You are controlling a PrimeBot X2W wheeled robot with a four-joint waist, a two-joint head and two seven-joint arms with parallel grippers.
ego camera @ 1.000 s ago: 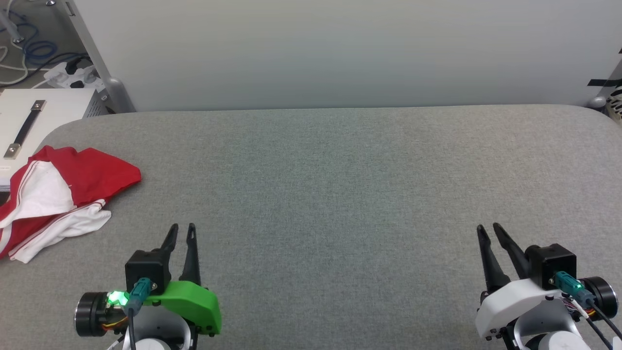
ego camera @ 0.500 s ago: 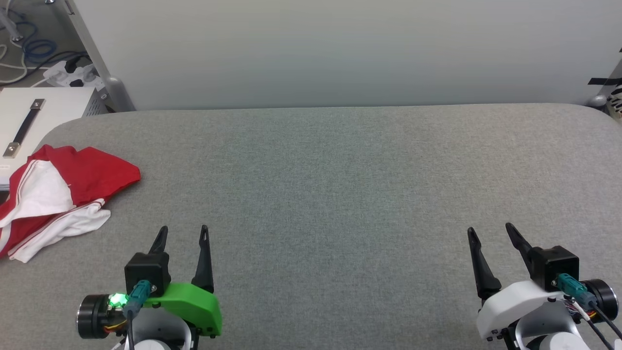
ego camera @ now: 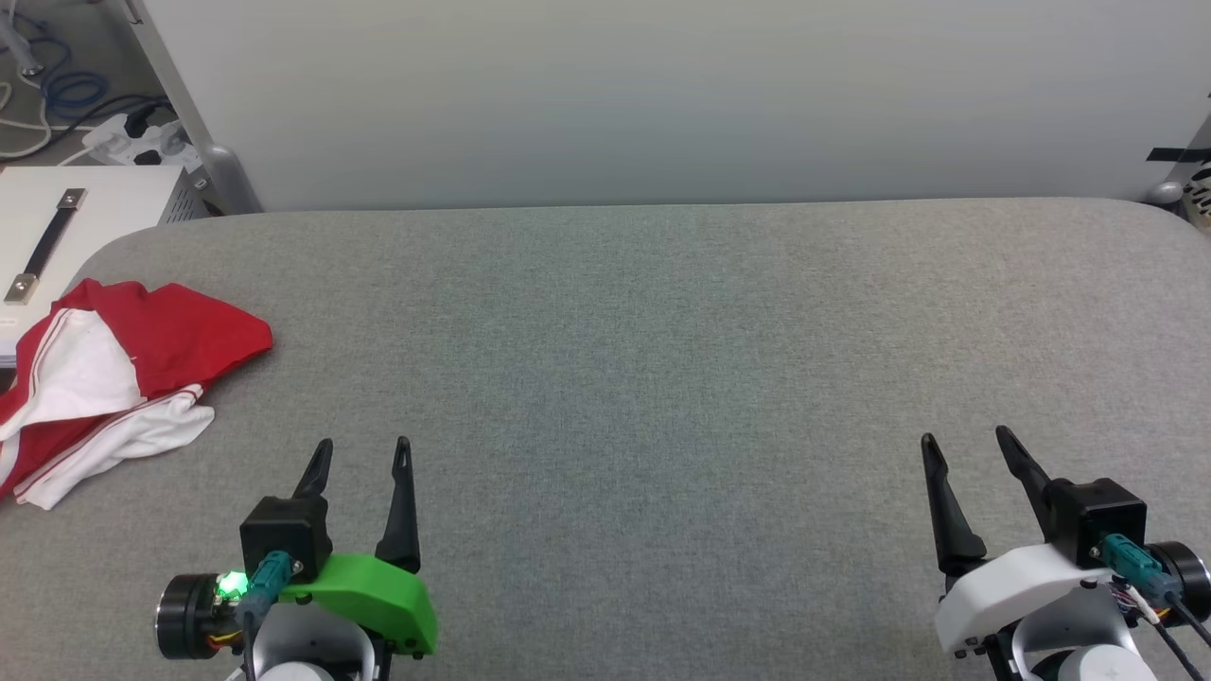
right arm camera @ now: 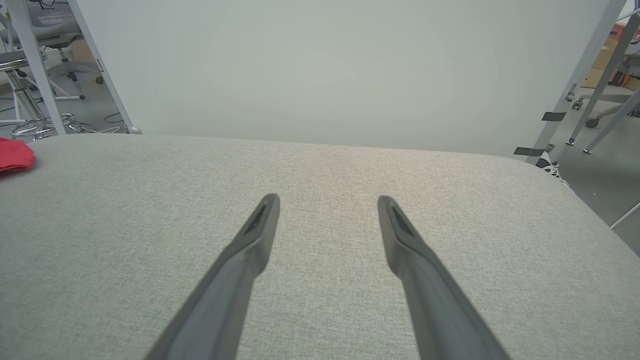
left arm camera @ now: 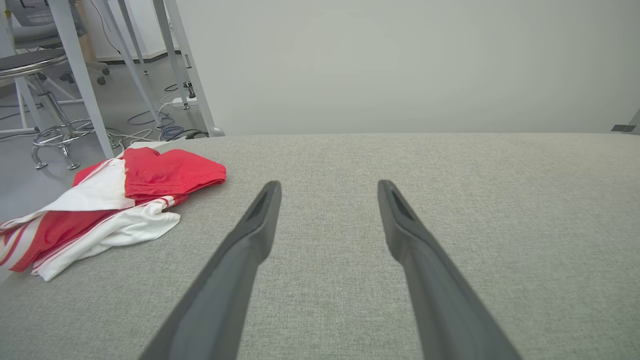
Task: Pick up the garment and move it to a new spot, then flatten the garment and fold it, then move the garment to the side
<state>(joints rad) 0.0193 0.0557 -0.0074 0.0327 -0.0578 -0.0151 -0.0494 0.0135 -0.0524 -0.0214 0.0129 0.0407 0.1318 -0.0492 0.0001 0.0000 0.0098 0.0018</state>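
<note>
You have the garment (ego camera: 142, 350) lying crumpled at the left edge of the grey padded table (ego camera: 662, 331), at about ten o'clock from your left gripper (ego camera: 364, 443) and well apart from it. That gripper's fingers stand spread, gripping nothing. Your right gripper (ego camera: 966, 435), far off at three o'clock, is likewise spread over the tabletop.
</note>
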